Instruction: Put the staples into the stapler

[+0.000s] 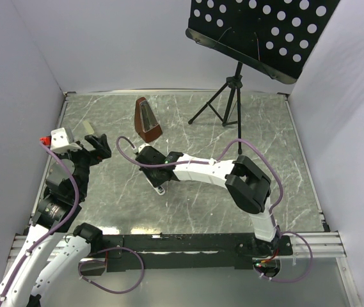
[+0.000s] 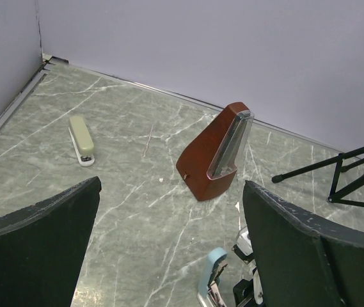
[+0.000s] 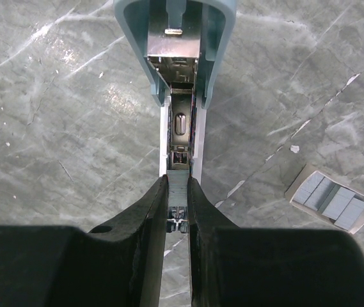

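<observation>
A blue stapler [image 3: 175,38] lies on the table with its top swung open, showing the metal magazine channel [image 3: 180,125]. My right gripper [image 3: 177,184] is shut on a short grey strip of staples [image 3: 177,189] and holds it in line over the near end of that channel. I cannot tell whether the strip touches it. The cream box [image 3: 332,202] with more strips lies to the right. In the top view the right gripper [image 1: 151,167] is over the stapler [image 1: 159,186]. My left gripper [image 2: 172,185] is open and empty, raised at the left [image 1: 97,144].
A brown metronome [image 1: 147,120] stands just behind the stapler and shows in the left wrist view [image 2: 215,152]. A second, pale green stapler [image 2: 81,139] lies at the far left. A black music stand [image 1: 229,96] stands at the back right. Walls enclose the table.
</observation>
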`<state>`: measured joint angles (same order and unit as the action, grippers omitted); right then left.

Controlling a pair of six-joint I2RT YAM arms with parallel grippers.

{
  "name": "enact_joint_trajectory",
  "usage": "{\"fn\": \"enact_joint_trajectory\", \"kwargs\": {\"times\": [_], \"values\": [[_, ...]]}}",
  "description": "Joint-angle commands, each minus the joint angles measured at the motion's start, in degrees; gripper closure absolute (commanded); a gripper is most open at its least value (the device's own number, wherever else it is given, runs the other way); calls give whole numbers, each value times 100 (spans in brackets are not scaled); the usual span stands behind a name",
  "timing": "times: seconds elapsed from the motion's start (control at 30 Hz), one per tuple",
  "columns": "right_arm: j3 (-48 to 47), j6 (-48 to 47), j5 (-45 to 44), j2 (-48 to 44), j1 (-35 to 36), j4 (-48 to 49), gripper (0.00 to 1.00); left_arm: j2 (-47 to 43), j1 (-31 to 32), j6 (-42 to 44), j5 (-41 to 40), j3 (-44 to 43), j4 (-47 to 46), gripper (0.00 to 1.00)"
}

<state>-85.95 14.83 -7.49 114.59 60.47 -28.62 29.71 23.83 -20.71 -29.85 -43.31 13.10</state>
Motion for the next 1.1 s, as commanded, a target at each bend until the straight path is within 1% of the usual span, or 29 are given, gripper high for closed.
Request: {"fn": "enact_joint_trajectory", "kwargs": {"times": [0.0, 0.83, 0.9, 1.07], "values": [[-176, -86, -86, 73, 9, 129, 86, -71, 25, -3, -83, 24, -194, 3], [-141, -147, 37, 187, 9, 102, 86, -62, 25, 6, -48, 24, -203, 3], [-141, -130, 28, 204, 9, 76, 84, -53, 25, 14, -48, 24, -203, 3], [-150, -138, 37, 213, 9, 41, 78, -62, 25, 14, -39, 24, -203, 3]]}}
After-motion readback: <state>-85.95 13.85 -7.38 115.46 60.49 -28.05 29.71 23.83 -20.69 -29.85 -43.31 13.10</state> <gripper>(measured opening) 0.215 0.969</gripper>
